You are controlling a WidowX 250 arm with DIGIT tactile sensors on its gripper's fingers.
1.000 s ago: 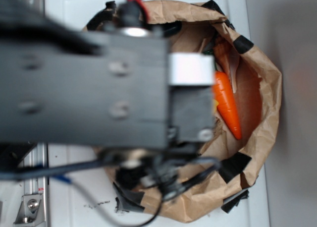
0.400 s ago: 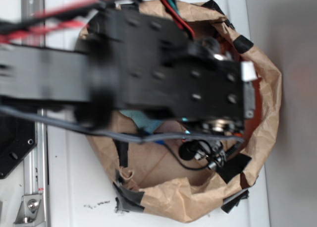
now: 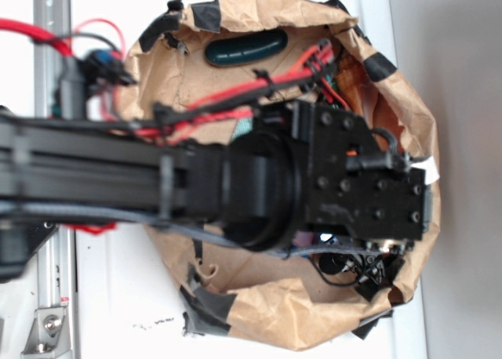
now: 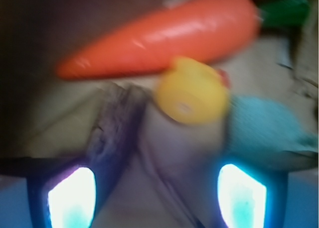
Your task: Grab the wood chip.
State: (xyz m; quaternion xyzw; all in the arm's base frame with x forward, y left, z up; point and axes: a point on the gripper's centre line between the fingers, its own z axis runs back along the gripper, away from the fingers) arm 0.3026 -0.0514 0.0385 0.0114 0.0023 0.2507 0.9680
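The arm reaches over the brown paper bag [image 3: 298, 320] on the white bench [image 3: 118, 296], its head down inside near the bag's right wall. From the wrist view the jaws stand open, two lit fingertips [image 4: 72, 198] apart with nothing between them. The wood chip [image 4: 112, 133] (dark, rough, blurred) lies on the bag's floor just above the left fingertip, below the orange carrot [image 4: 159, 34] and beside a yellow toy [image 4: 192, 91].
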